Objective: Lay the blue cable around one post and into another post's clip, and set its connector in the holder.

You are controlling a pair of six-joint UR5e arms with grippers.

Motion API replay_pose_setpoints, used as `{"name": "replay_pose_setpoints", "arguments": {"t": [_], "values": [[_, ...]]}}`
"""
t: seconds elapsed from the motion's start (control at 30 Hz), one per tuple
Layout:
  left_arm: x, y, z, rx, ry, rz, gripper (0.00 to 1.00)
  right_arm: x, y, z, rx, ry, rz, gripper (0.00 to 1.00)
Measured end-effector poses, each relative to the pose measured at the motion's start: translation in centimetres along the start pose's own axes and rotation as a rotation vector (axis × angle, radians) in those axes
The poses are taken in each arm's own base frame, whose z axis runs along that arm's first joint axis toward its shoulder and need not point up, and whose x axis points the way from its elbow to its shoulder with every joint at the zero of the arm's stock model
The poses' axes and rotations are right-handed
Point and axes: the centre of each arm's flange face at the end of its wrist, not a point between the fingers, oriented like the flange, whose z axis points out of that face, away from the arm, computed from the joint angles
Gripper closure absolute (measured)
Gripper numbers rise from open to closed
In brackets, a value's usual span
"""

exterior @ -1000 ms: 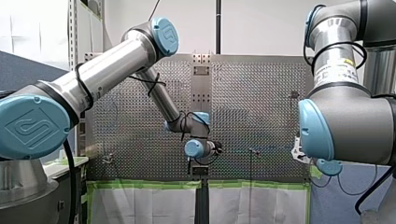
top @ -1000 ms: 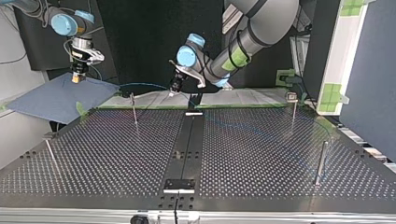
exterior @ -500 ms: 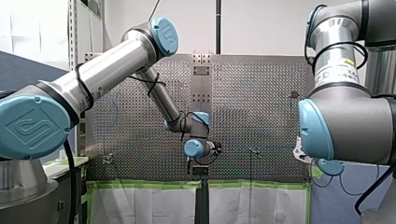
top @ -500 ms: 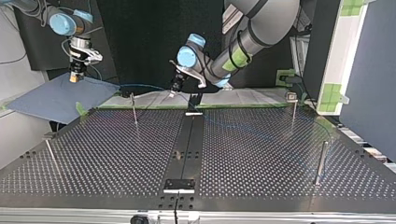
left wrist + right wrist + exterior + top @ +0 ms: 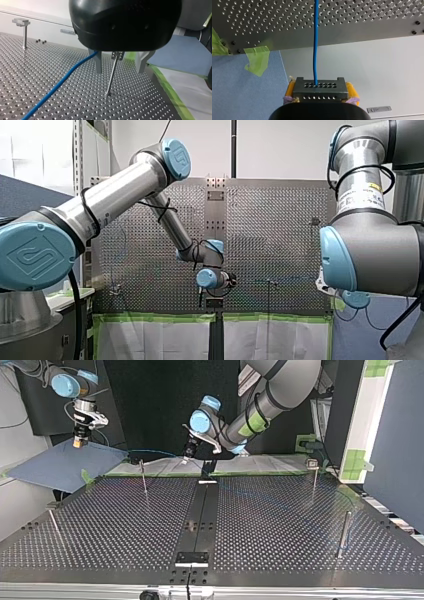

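My right gripper (image 5: 320, 93) is clamped on the black connector (image 5: 320, 88), its yellow pads (image 5: 290, 88) pressing on the two ends. The blue cable (image 5: 315, 50) leaves the connector's top face and runs straight to the perforated table (image 5: 374, 22). In the top view this gripper hangs off the table's edge above a blue sheet (image 5: 55, 467).

My left gripper (image 5: 119, 62) stands wide open, holding nothing. A thin post (image 5: 111, 77) with a clip (image 5: 117, 55) rises between its metal fingers (image 5: 98, 62). The cable climbs from the table to one finger, outside the clip; I cannot tell whether it touches the finger.
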Motion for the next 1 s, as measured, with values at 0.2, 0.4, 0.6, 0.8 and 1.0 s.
{"name": "replay_pose_setpoints", "arguments": {"t": [0.2,0.4,0.6,0.8,1.0], "values": [[0.0,-0.1,-0.2,0.005,0.013,0.016,0.34,0.0,0.0,0.0,0.000,-0.001,-0.001,1.00],[-0.1,0.2,-0.4,-0.008,0.020,0.021,0.34,0.0,0.0,0.0,-0.001,-0.002,-0.002,1.00],[-0.9,0.5,-0.9,-0.030,0.000,0.017,0.34,0.0,0.0,0.0,-0.001,-0.002,-0.003,1.00],[-1.1,0.5,-1.0,-0.025,-0.003,0.016,0.34,0.0,0.0,0.0,-0.001,-0.003,-0.003,1.00],[-1.1,0.4,-1.0,-0.025,-0.003,0.016,0.48,0.0,0.0,0.0,-0.001,-0.003,-0.003,1.00]]}}
